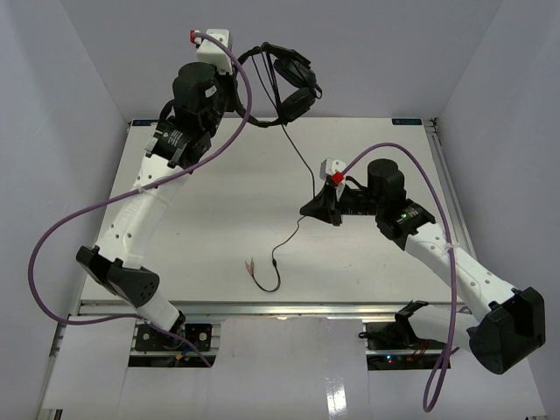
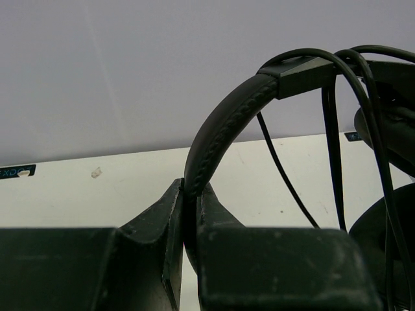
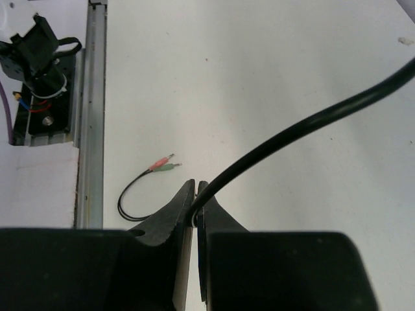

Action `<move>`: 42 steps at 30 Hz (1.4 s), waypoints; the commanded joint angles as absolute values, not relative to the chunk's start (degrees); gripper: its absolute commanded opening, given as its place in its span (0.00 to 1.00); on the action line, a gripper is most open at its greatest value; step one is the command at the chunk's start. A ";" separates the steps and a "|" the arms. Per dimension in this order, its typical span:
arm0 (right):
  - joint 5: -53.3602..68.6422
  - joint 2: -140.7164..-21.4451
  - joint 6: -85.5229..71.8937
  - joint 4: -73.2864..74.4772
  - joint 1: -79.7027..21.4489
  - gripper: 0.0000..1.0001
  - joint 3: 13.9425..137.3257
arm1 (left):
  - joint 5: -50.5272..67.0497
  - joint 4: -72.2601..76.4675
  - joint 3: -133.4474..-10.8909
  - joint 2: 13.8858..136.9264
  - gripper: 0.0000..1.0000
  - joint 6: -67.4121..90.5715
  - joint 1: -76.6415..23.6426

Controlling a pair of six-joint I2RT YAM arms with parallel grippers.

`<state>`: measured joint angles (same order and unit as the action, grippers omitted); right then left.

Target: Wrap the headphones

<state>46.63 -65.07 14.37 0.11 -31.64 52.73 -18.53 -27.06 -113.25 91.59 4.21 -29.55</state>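
Note:
The black headphones [image 1: 293, 83] hang in the air at the far edge of the table, with cable loops draped over them. My left gripper [image 1: 238, 98] is shut on the padded headband [image 2: 220, 133]. The thin black cable [image 1: 302, 162] runs down from the ear cups to my right gripper [image 1: 313, 206], which is shut on it [image 3: 292, 133] above the table's middle. Past that, the cable [image 1: 284, 238] trails to the table and ends in a pink and a green plug [image 1: 249, 263], also seen in the right wrist view [image 3: 162, 164].
Thick purple robot cables [image 1: 52, 236] loop beside each arm. A metal rail [image 3: 91, 116] edges the white table [image 1: 210, 201]. White walls enclose the left, right and back. A black bracket [image 3: 39, 55] with wires sits beyond the rail.

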 commanded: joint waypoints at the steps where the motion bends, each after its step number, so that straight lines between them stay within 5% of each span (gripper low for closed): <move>1: 43.08 -63.25 18.33 4.48 -31.26 0.08 55.27 | -17.38 -22.86 -111.82 88.39 0.00 6.53 -27.03; 9: 35.23 -63.87 33.51 18.45 -37.19 0.08 66.01 | -16.62 -21.71 -108.63 91.56 0.00 7.12 -23.12; 25: -18.67 -69.66 61.37 11.69 -48.27 0.08 76.18 | -16.90 -20.89 -92.66 93.64 0.00 3.43 -23.13; 42: -22.97 -75.59 67.44 -3.87 -46.24 0.08 78.67 | -7.41 -20.74 -76.48 87.20 0.00 1.85 -27.68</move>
<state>-23.64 -76.88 67.99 4.84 -47.94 75.88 -11.78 -21.89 -79.23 93.74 2.61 -27.15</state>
